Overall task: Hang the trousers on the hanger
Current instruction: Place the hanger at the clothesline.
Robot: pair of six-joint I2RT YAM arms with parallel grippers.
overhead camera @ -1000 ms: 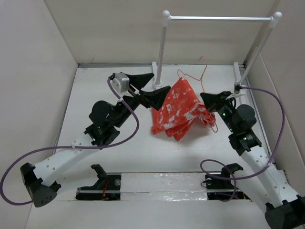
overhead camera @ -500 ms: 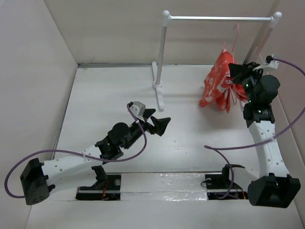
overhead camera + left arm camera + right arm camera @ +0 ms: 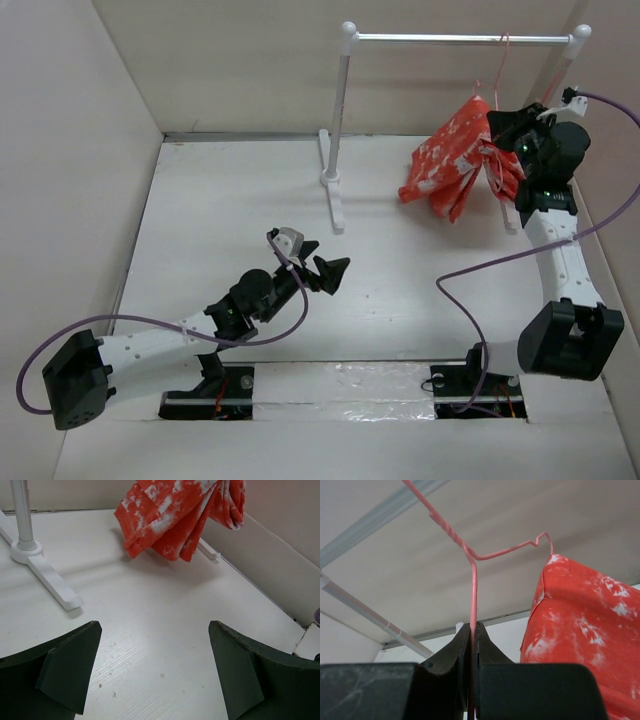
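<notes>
The orange-red, white-splotched trousers [image 3: 450, 170] hang draped over the thin pink wire hanger [image 3: 501, 70], off the table at the back right. My right gripper [image 3: 497, 135] is shut on the hanger's wire [image 3: 473, 590] just below its twisted neck, with the trousers [image 3: 580, 630] beside the jaws [image 3: 474, 627]. The hook reaches up to the white rail [image 3: 460, 39]; I cannot tell whether it rests on it. My left gripper [image 3: 325, 268] is open and empty, low over the table's middle, far from the trousers [image 3: 175, 515]. Its view shows bare table between the fingers [image 3: 155, 670].
The white rail stands on two posts; the left post and its foot [image 3: 333, 190] are behind my left gripper, also seen in the left wrist view [image 3: 45, 572]. The right post [image 3: 545, 100] and side wall [image 3: 610, 180] are close to my right arm.
My right arm has lifted the hanger and trousers from the table's middle to the rail's right end. My left arm has moved down, staying open.
</notes>
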